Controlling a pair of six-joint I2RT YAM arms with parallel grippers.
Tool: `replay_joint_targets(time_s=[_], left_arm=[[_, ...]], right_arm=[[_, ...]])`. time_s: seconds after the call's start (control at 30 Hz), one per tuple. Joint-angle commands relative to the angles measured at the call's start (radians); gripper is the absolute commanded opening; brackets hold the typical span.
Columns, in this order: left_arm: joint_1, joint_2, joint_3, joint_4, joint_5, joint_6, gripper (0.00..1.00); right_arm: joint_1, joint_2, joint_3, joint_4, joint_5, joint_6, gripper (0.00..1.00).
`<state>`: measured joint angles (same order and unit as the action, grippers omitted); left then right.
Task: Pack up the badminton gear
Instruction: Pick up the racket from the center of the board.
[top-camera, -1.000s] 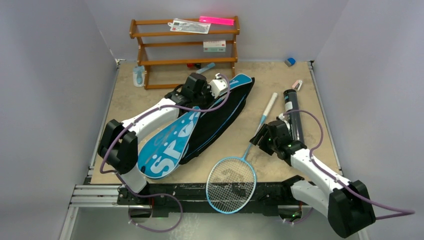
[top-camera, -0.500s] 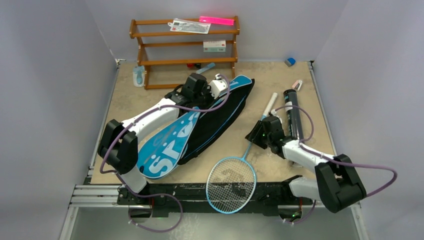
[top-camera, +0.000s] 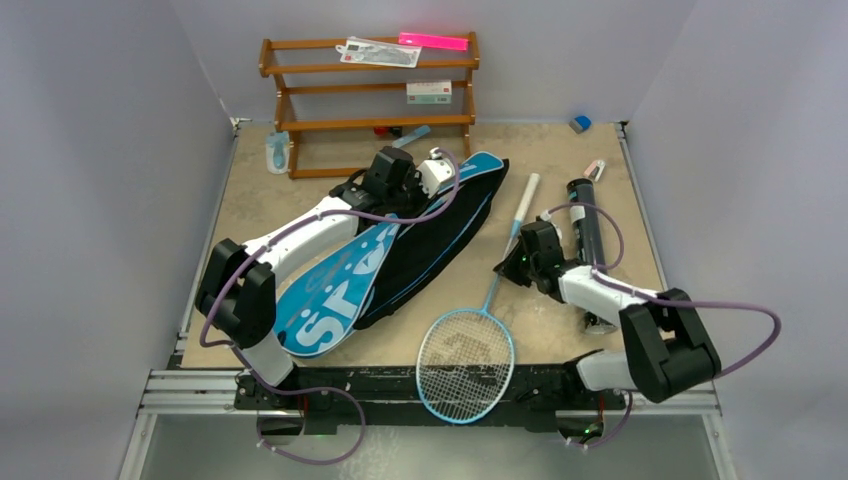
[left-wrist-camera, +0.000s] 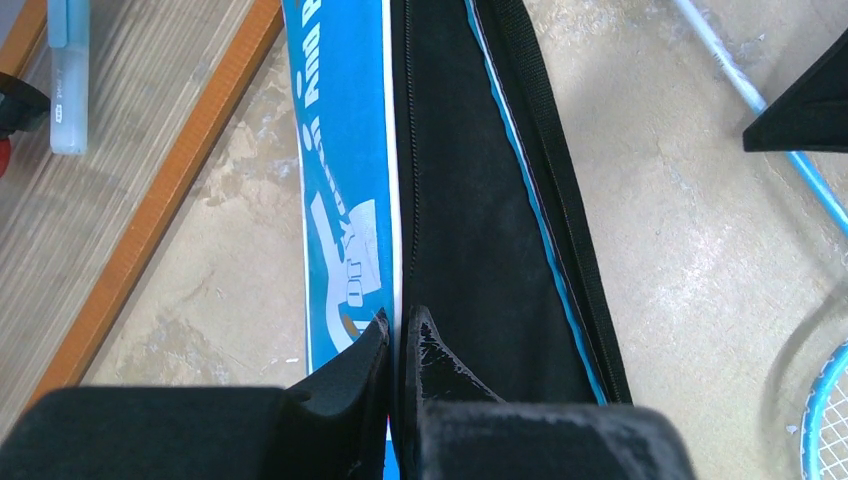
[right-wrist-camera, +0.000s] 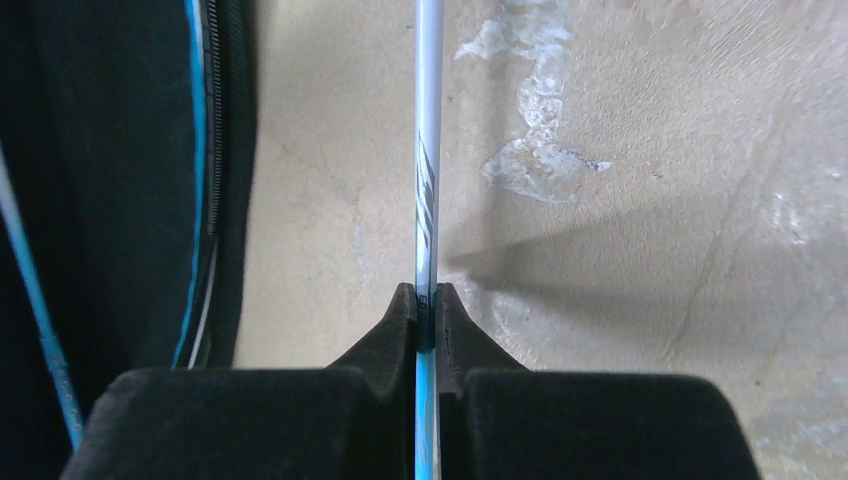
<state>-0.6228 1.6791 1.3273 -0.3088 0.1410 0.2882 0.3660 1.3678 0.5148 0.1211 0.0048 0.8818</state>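
The blue bag (top-camera: 340, 290) lettered SPORT lies open on the left half of the table, its black inside (top-camera: 430, 245) showing. My left gripper (top-camera: 442, 168) is shut on the bag's flap edge (left-wrist-camera: 398, 250) near its narrow end. A light-blue racket lies to the right, its head (top-camera: 465, 365) at the near edge and its white handle (top-camera: 525, 195) pointing away. My right gripper (top-camera: 512, 265) is shut on the racket's thin shaft (right-wrist-camera: 428, 180). The black tube (top-camera: 586, 215) lies partly under that arm. No shuttlecocks show.
A brown wooden rack (top-camera: 370, 100) stands at the back left with small items on its shelves, and its bottom rail (left-wrist-camera: 160, 200) runs beside the bag. A pale-blue bottle (top-camera: 277, 152) stands left of the rack. Two small objects (top-camera: 580, 123) (top-camera: 594, 170) lie at the back right.
My right gripper has slid up the racket's shaft toward the handle and shut on it. The racket's handle has swung slightly left. The left arm has not moved.
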Motion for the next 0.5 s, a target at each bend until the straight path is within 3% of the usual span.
replay_joint_targets(time_s=[0.0, 0.27, 0.47], left_arm=[[-0.001, -0.055, 0.05, 0.034, -0.008, -0.018, 0.0], [0.001, -0.035, 0.074, 0.029, -0.058, -0.086, 0.0], [0.002, -0.027, 0.088, 0.026, -0.11, -0.136, 0.0]], right_arm=[[-0.002, -0.105, 0.116, -0.137, 0.095, 0.01, 0.0], [-0.002, -0.22, 0.226, -0.283, 0.26, 0.091, 0.0], [-0.002, -0.086, 0.463, -0.558, 0.377, 0.292, 0.0]])
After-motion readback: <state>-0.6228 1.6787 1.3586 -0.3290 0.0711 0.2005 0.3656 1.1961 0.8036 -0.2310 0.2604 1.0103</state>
